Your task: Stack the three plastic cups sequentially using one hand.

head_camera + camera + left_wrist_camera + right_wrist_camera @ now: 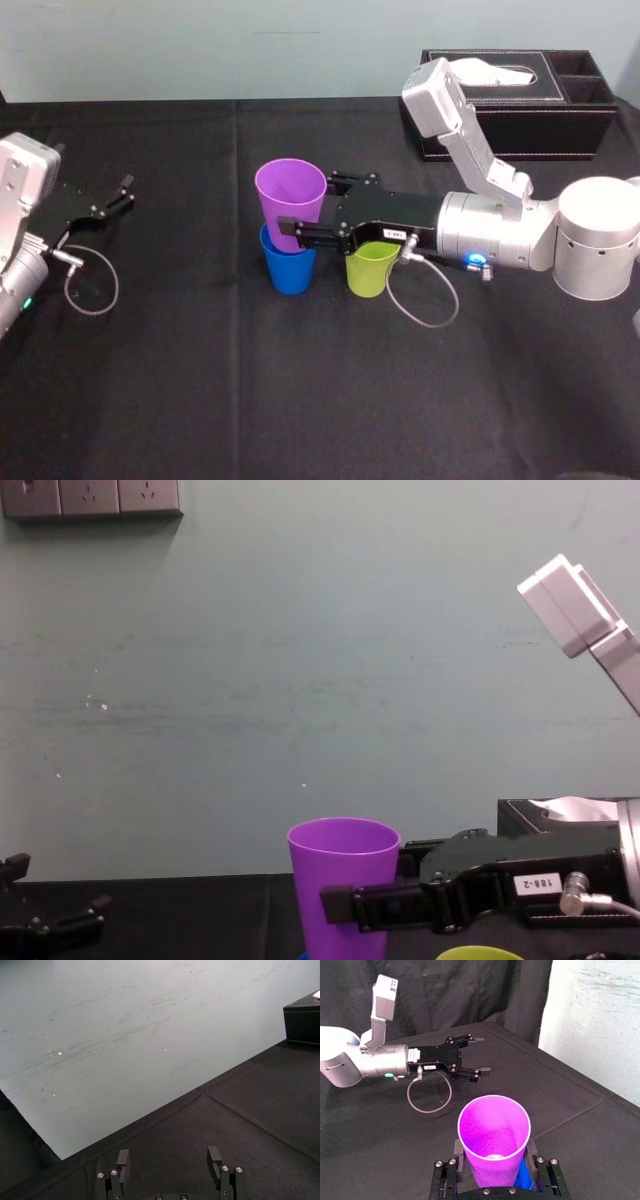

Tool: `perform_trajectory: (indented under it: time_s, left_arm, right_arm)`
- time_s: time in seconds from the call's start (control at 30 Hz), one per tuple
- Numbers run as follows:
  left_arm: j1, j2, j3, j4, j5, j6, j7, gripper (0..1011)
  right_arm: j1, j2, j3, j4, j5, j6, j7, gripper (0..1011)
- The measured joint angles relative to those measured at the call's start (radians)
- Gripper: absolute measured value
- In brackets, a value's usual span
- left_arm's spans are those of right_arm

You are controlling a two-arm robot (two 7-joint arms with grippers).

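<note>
So, in the head view the right tool (303, 206) sits just right of frame ctr, its arm coming in from the right edge. Its fingers are clamped on the purple cup (291, 195), one on each side of the wall. That cup is upright w/ its base down in the mouth of the blue cup (290, 270), which stands on the black counter (200, 380) just below ctr. Can't tell if it's fully seated. The lime cup (371, 270) stands upright just right of the blue one, close but apart, partly under the tool's body & white label. The tissue box (520, 105) is at upper right, well apart from the cups. In the right wrist view the purple cup is at bottom ctr w/ black fingers (458, 1156) tight on both sides & some blue beneath. The left tool (124, 192) is parked at the left edge, mid-height, fingers apart, holding nothing. The left wrist view has it at bottom ctr over bare counter.
</note>
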Motion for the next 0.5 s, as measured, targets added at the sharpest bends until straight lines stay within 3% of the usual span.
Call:
perform_trajectory:
  time_s: [0.5]
  left_arm:
    - [0.000,0.000,0.000,0.000,0.000,0.000,0.000,1010]
  right_arm:
    - [0.015,-0.019,-0.013,0.041,-0.013,-0.006,0.004,712]
